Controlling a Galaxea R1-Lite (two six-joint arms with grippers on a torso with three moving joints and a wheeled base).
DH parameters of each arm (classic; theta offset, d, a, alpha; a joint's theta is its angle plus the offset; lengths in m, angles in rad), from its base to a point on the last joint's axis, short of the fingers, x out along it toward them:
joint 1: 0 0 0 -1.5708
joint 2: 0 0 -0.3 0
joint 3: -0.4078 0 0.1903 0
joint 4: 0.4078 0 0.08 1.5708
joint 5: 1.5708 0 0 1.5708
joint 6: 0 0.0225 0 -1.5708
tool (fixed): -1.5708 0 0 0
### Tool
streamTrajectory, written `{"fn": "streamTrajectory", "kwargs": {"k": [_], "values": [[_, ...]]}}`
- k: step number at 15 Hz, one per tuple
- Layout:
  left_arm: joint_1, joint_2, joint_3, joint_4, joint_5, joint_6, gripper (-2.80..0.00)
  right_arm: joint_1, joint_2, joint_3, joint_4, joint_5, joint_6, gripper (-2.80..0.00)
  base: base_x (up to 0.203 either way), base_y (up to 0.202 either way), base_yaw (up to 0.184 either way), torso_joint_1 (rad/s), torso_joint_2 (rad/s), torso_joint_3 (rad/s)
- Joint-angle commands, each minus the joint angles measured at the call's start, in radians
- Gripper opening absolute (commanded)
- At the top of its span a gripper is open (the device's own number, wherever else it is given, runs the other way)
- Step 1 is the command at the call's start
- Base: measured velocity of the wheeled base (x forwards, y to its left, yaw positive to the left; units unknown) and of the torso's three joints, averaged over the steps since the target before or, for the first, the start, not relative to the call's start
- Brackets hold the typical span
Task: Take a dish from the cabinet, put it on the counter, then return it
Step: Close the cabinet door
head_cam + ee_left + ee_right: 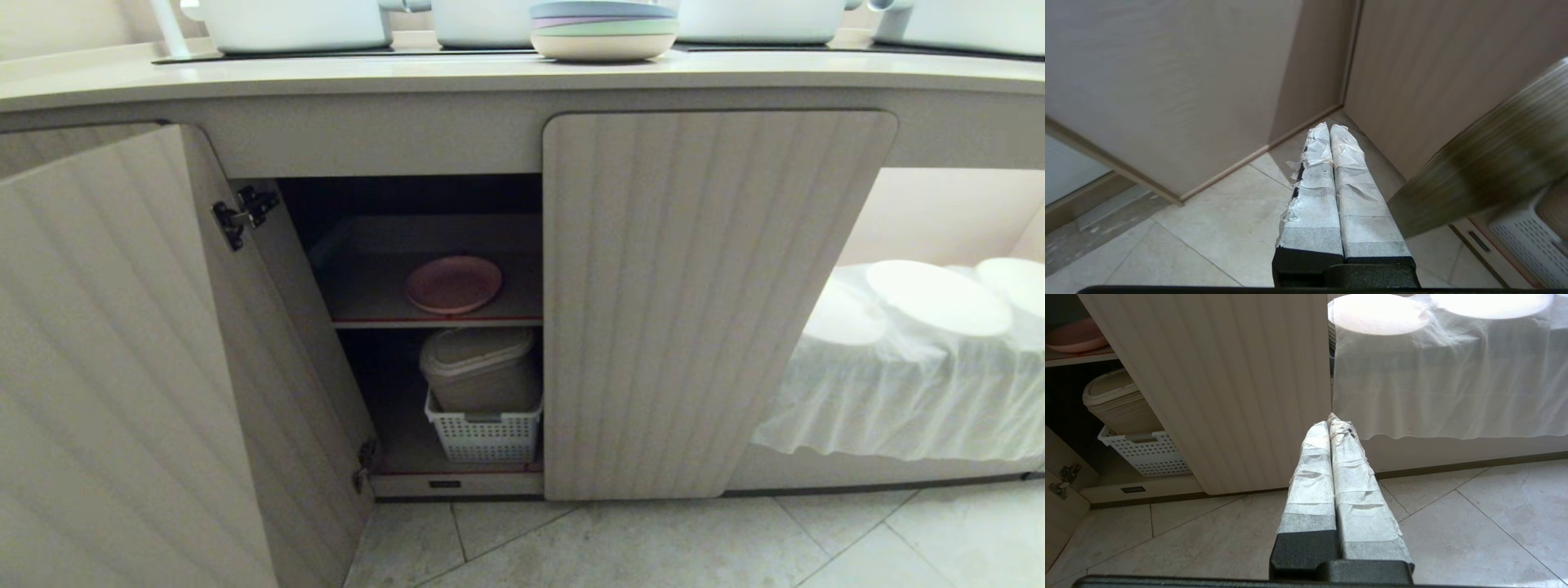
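The pink dish (454, 284) lies flat on the upper grey shelf inside the cabinet (718, 302); its edge also shows in the right wrist view as the dish (1075, 337). The cabinet's left door (106, 351) stands swung open, the right door is closed. The counter (490, 75) runs across the top. My left gripper (1329, 127) is shut and empty, low over the floor tiles beside the blurred edge of the open door (1486, 163). My right gripper (1329, 420) is shut and empty, low before the closed door. Neither arm shows in the head view.
A lidded beige container (482, 367) sits in a white perforated basket (486, 433) on the lower shelf. A stack of pastel plates (604, 28) and white pots (294, 23) stand on the counter. White discs under white cloth (939, 298) fill the recess at right.
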Motion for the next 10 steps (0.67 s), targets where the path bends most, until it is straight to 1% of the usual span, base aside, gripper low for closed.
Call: {"fn": "streamTrajectory", "kwargs": {"k": [1, 3, 6, 10], "values": [[0.003, 0.004, 0.015, 0.003, -0.005, 0.007, -2.8, 0.0, 0.0, 0.0, -0.001, 0.0, 0.0, -2.8, 0.0, 0.0, 0.0, 0.0, 0.0, 0.0], [0.0, -0.001, 0.021, 0.004, -0.01, 0.015, -2.8, 0.0, 0.0, 0.0, -0.001, 0.0, 0.0, -2.8, 0.0, 0.0, 0.0, 0.0, 0.0, 0.0], [-0.008, -0.019, 0.047, 0.004, -0.041, 0.042, -2.8, 0.0, 0.0, 0.0, 0.0, 0.0, 0.0, -2.8, 0.0, 0.0, 0.0, 0.0, 0.0, 0.0], [-0.073, -0.044, 0.071, 0.007, -0.044, 0.044, -2.8, 0.0, 0.0, 0.0, 0.0, 0.0, 0.0, -2.8, 0.0, 0.0, 0.0, 0.0, 0.0, 0.0]]}}
